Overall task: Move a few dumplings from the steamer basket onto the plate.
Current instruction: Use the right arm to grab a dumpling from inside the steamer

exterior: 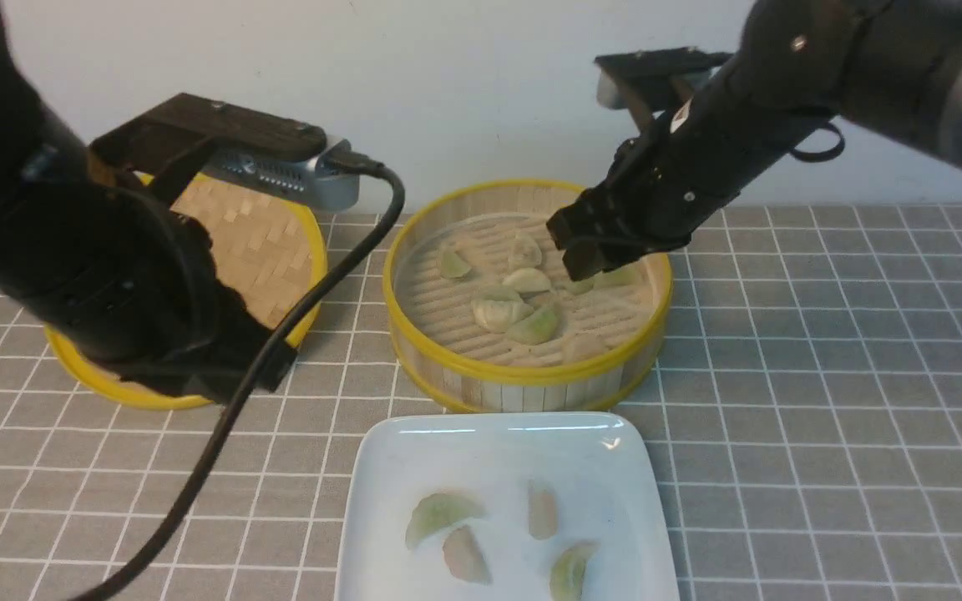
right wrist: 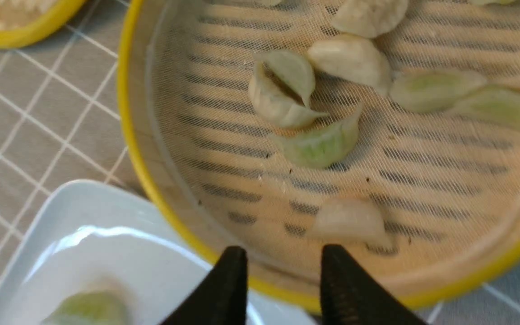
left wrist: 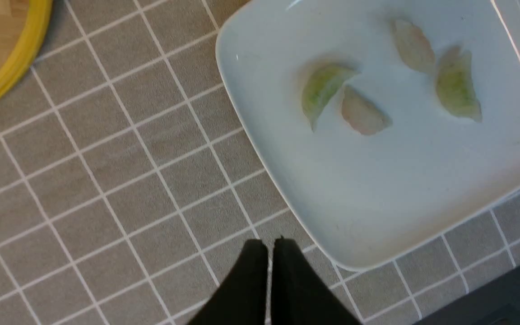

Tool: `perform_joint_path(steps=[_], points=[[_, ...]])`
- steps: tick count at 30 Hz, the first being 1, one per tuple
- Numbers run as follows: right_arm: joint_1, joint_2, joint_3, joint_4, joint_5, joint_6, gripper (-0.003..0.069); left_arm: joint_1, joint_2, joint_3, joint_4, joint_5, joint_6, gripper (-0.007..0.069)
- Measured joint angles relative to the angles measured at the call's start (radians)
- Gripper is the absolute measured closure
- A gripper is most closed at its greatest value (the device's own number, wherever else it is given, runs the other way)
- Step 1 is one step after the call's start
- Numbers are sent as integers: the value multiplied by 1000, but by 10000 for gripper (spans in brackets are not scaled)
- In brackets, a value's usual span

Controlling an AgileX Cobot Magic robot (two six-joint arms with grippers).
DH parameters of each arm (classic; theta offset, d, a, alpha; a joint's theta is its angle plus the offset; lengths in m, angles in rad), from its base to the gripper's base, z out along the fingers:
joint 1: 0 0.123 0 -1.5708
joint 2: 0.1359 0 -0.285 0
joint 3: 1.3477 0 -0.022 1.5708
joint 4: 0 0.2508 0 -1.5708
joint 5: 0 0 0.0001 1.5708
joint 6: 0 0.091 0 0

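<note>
While the left gripper (left wrist: 270, 257) hangs pressed shut, the right gripper (right wrist: 282, 266), fingers spread and empty, hovers above the steamer basket (exterior: 523, 373); dumplings (right wrist: 321, 144) near its centre look soft, slick: pinch bellies gently.

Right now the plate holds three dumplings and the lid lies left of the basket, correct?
Not quite: the plate holds four dumplings, not three, as the front view shows. The lid does lie left of the basket.
</note>
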Motion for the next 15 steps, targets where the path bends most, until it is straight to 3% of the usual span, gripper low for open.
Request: perform_joint_path(steps=[7, 10, 15], points=[[20, 198, -115, -11, -23, -87, 142, 0, -147, 64, 1, 14, -17, 629], [25, 250, -143, -20, -43, -107, 95, 0, -173, 64, 2, 14, -23, 629], [27, 303, -161, -44, -104, -116, 78, 0, -186, 64, 3, 16, -23, 629]])
